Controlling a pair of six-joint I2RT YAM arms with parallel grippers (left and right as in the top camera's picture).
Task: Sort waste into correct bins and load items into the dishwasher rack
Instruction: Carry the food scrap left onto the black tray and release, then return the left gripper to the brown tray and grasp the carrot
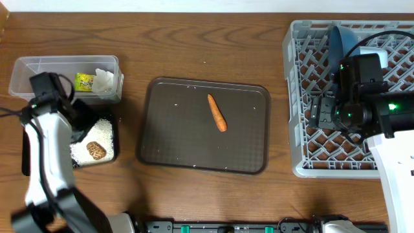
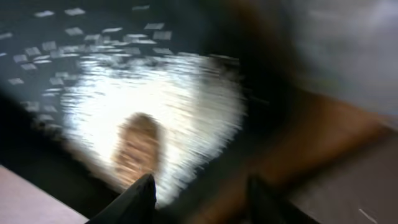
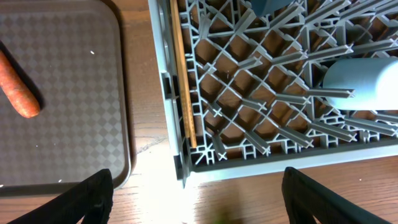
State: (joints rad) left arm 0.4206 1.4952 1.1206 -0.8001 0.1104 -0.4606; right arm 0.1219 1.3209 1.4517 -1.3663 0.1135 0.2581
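The clear tub (image 1: 65, 68) at far left holds the yellow-green wrapper (image 1: 84, 82) and crumpled white paper (image 1: 105, 79). In front of it the black tray (image 1: 117, 149) holds white rice (image 1: 81, 152) and the brown food scrap (image 1: 96, 149). My left gripper (image 1: 81, 126) hangs over this tray; its blurred wrist view shows open, empty fingers (image 2: 199, 199) just above the rice (image 2: 155, 93) and scrap (image 2: 137, 146). The carrot (image 1: 217, 112) lies on the brown serving tray (image 1: 168, 142). My right gripper (image 1: 320, 111) is wide open (image 3: 199, 205) over the grey rack (image 1: 297, 97), near its left wall.
In the rack (image 3: 249, 158) the chopsticks (image 3: 182, 81) lie along the left wall, a dark blue plate-bowl (image 1: 336, 45) stands on edge at the back, and a light blue cup (image 3: 360, 84) lies on its side. The carrot (image 3: 18, 90) shows at the right wrist view's left edge.
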